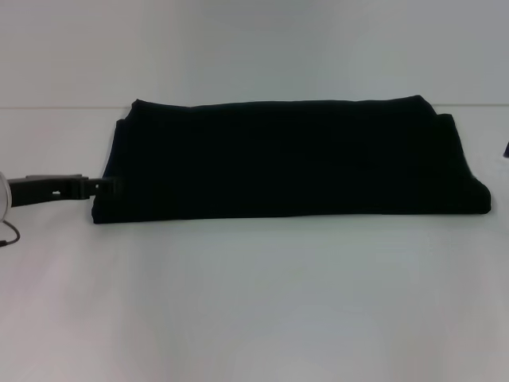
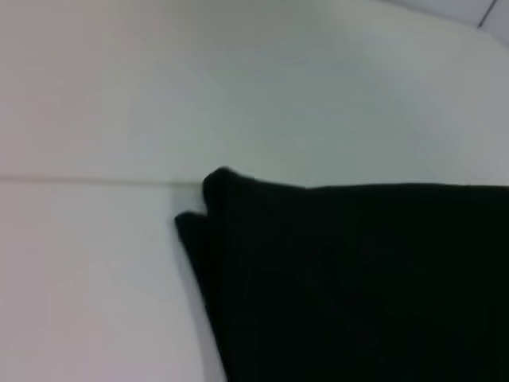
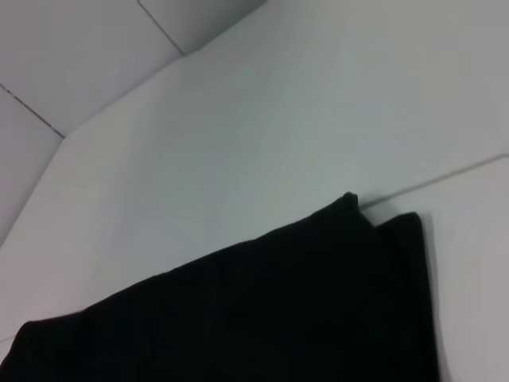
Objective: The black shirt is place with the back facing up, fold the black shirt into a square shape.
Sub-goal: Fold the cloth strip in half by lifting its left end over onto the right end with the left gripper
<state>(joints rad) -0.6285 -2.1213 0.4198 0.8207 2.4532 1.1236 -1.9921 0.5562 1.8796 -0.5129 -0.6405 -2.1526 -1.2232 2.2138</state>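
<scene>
The black shirt lies on the white table, folded into a long flat band that runs left to right, with layered edges showing at both ends. My left gripper reaches in low from the left and meets the shirt's left end near its front corner. The left wrist view shows the shirt's stacked corner layers, and the right wrist view shows the shirt's other end. Only a dark sliver of my right gripper shows at the picture's right edge, just beyond the shirt's right end.
The white table spreads wide in front of the shirt. A seam line crosses the surface behind it, with pale wall panels beyond.
</scene>
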